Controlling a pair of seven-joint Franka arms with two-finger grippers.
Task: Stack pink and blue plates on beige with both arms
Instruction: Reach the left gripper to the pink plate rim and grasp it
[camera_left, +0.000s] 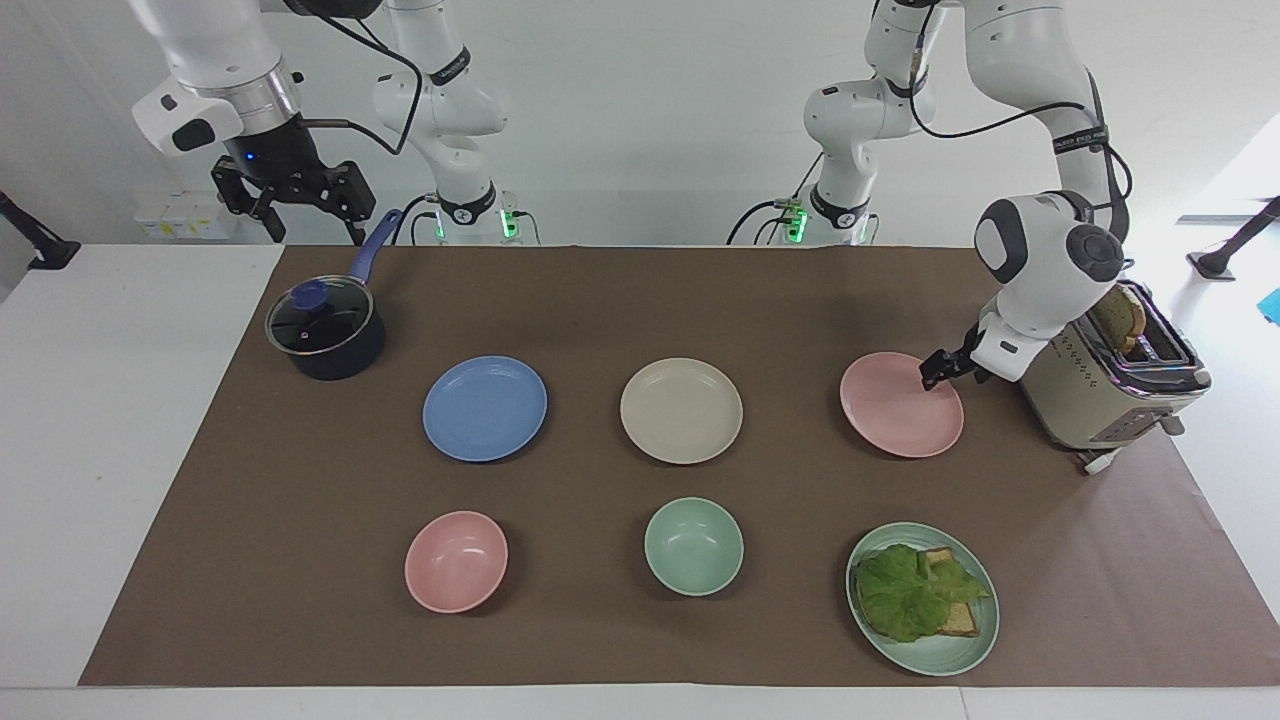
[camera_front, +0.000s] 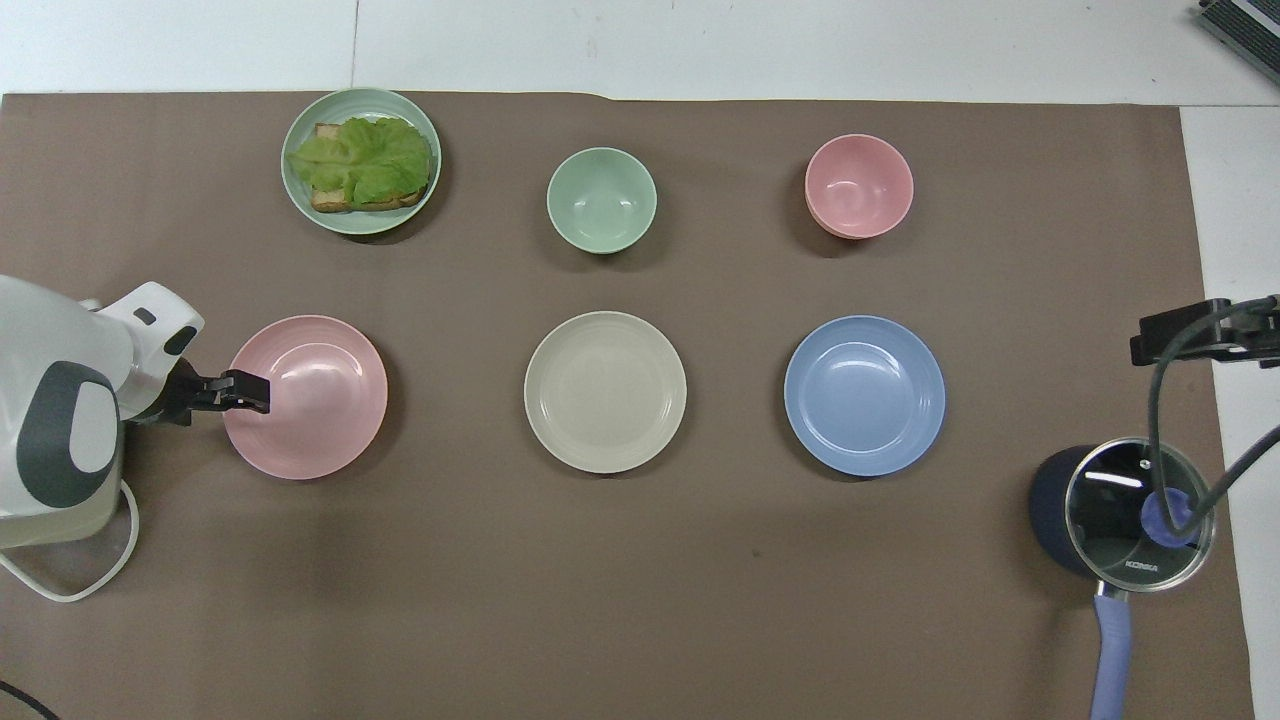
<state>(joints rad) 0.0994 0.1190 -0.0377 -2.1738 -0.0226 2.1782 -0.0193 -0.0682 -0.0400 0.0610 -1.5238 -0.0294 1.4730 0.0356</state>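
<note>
1. Pink plate (camera_left: 900, 405) lay flat on the brown mat (camera_left: 640, 620) toward the left arm's end of the table, and the left gripper (camera_left: 932, 376) sat low over the plate's rim on the toaster's side, jaws apart and holding nothing
2. Cream toaster (camera_left: 1100, 385) with a slice of bread in its slot stood just beside that gripper, crowding the wrist on the outer side
3. Beige plate (camera_left: 681, 410) lay in the middle of the row, well apart from the left gripper, with bare mat between it and the pink one
4. Blue plate (camera_left: 485, 408) lay at the right arm's end of the row, none of the three stacked
5. Right gripper (camera_left: 293, 200) hung high over the table edge by the dark lidded saucepan (camera_left: 326, 330), fingers spread wide and empty; that arm waited
6. Farther from the robots stood a pink bowl (camera_left: 456, 561), a mint bowl (camera_left: 694, 546) and a green plate (camera_left: 975, 650) with lettuce on toast, clear of both grippers
</note>
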